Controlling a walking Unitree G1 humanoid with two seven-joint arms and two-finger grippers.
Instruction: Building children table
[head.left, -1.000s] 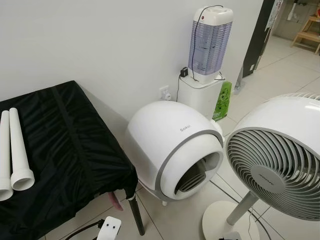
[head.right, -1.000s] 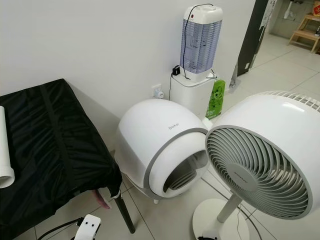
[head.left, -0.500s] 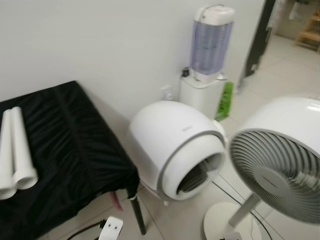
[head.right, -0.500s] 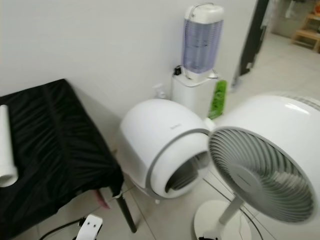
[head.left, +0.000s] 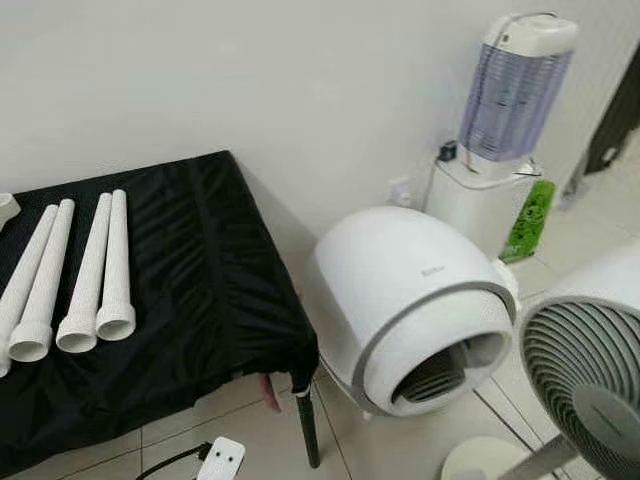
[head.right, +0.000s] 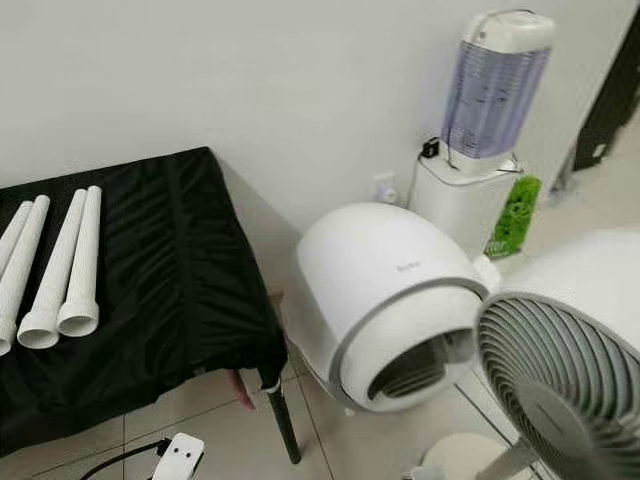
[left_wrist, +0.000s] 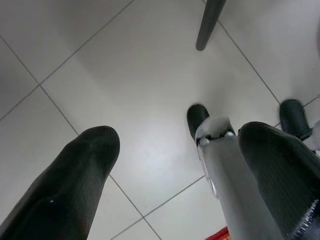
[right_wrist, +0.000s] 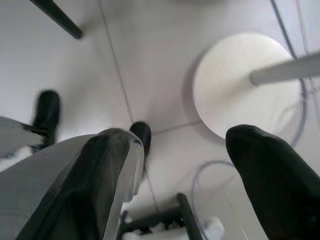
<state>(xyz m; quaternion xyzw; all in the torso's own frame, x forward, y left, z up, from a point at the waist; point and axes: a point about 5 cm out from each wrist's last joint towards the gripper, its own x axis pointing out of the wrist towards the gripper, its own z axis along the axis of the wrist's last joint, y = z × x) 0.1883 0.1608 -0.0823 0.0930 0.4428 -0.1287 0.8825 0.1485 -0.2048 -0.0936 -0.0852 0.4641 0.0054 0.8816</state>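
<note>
1. Nearest, both arms hang low over the tiled floor (left_wrist: 90, 60). The left gripper (left_wrist: 175, 175) points down at bare tiles with its two black fingers spread apart and nothing between them.
2. The right gripper (right_wrist: 180, 175) is likewise spread and empty, hanging above the fan's round white base (right_wrist: 240, 80) and a loop of cable.
3. Below the table corner shows a white piece of the left arm with a dark cord.
4. Next comes the table draped in a black cloth (head.left: 190, 260), standing on thin dark legs; one leg (head.left: 308, 430) shows at its front corner.
5. The task's parts, four white table legs (head.left: 90, 270), lie side by side on the cloth toward the robot's left. They are tapered tubes, flared open ends toward the robot, long axes running away toward the wall. A small white piece (head.left: 5, 208) sits at the picture's left edge; what it is I cannot tell.
6. Judging by this, the legs lie up and to the left of both grippers, so the left arm is the nearer. It would need to rise well above the table edge and close across a tube's width, not along it.
7. To the right stand a domed white litter box (head.left: 410, 310) and a grey-grilled fan (head.left: 590, 390).
8. Farthest, against the wall (head.left: 250, 70), a purple insect-killer lamp (head.left: 515, 90) sits on a white stand.
</note>
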